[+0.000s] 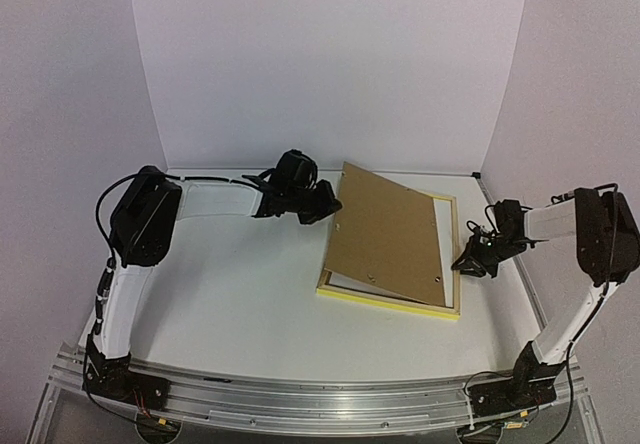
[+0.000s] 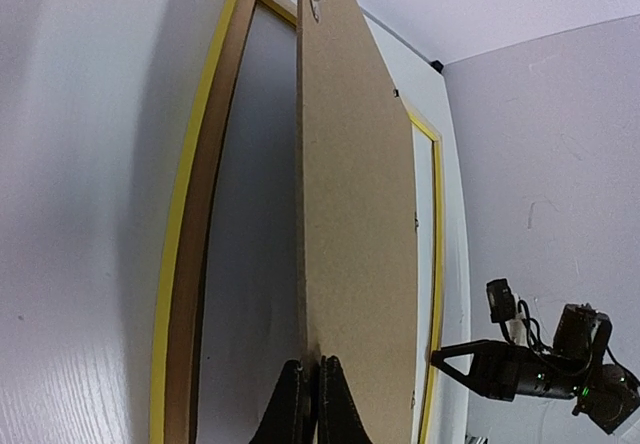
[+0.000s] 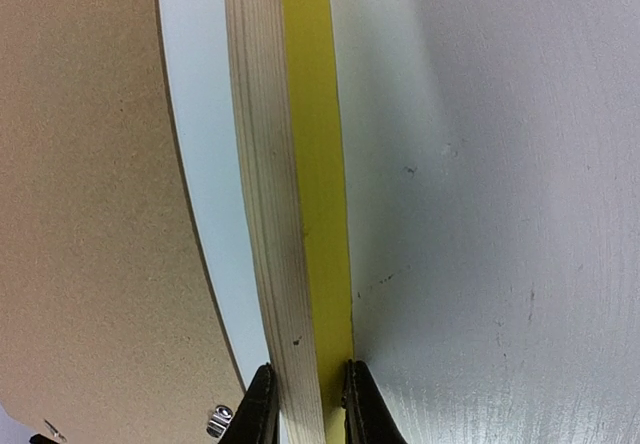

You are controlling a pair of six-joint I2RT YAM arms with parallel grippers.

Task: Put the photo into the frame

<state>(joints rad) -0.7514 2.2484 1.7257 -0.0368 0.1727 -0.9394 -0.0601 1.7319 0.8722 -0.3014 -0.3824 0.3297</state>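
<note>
The left end effector (image 2: 310, 389) is pinching the board (image 2: 350, 214) by its edge, tilting it up off the frame (image 3: 310, 164), likely to fit it into place. The right end effector (image 3: 305, 394) is clamping the frame's rail, steadying it on the worktop (image 1: 230, 284). The photo is not showing.

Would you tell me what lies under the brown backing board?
The yellow frame, its opening showing a pale surface; the board hides the rest, and no photo is visible.
</note>
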